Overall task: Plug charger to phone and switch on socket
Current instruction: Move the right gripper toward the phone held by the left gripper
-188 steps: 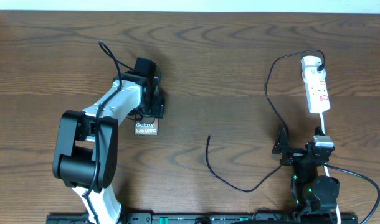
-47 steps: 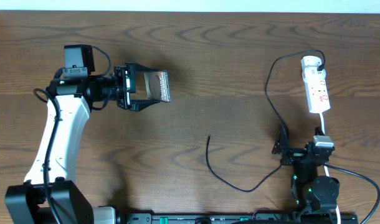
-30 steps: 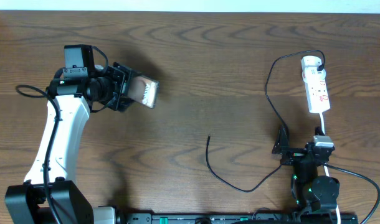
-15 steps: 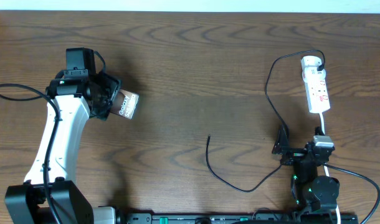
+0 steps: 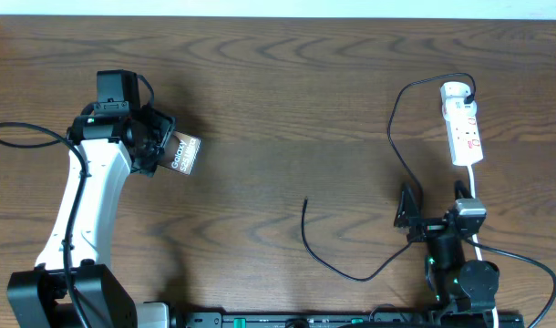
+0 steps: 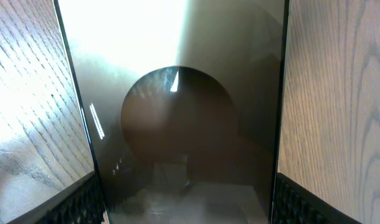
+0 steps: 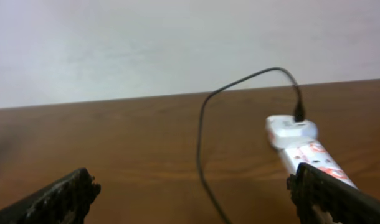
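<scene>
one step looks in hand: the left pincer (image 5: 171, 153) grips the phone (image 5: 186, 155), tilted over the bench's (image 5: 287, 109) left side, while the right pincer (image 7: 193, 196) sits open and empty near the socket (image 5: 463, 128), the charger's (image 5: 337, 270) loose tip likely its next pickup.

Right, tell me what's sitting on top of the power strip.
The cable's black plug stands in a white charger block on the power strip's far end, its cable arcing off. Red marks show on the face; the switch state is too small to tell.
</scene>
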Robot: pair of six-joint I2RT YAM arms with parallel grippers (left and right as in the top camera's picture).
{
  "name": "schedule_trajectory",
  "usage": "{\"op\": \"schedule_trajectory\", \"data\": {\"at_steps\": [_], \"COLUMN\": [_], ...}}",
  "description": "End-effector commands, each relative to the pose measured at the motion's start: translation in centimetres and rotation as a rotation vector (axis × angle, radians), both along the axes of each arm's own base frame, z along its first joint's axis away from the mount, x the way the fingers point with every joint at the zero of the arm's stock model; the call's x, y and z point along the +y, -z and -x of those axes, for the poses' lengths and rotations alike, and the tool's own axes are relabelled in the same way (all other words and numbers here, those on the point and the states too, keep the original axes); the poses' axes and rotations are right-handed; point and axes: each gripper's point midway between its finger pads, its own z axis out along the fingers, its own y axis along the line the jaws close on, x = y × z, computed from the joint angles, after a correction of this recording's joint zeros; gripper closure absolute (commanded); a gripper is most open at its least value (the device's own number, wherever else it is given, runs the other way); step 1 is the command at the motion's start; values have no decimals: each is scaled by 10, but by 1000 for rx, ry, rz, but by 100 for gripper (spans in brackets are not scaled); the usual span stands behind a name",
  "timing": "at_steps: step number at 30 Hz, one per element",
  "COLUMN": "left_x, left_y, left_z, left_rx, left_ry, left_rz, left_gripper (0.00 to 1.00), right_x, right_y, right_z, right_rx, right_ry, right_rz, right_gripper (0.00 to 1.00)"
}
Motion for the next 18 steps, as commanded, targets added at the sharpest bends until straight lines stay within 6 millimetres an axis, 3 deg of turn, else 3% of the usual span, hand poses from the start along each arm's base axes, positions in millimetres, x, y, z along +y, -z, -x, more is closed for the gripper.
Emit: {"op": "schedule_trajectory", "data": {"at_steps": [1,5,9,14,18], "left_x": [4,4,4,4,4], "left_y": [-13,-13,-13,-13,-13], "left_z": [-4,-4,-4,-4,-4], "left_rx": [-38,-38,-38,-38,-36], "left_ry": [7,7,7,7,-21], "left_rz": [-19,-19,-19,-19,-5], "left_gripper": [93,93,93,93,93], "right_x": [16,27,54,121,163], "right_y": [-33,-61,-89,-112,-133], "right_z": [7,3,-20,-45,-66], "right_rx": [-10,90,265,518,578], "right_ry": [-93,-152,-307,-756,-1183], "right_rz": [-29,-17,-25,-159,-372], "right_gripper": [1,1,1,1,1]}}
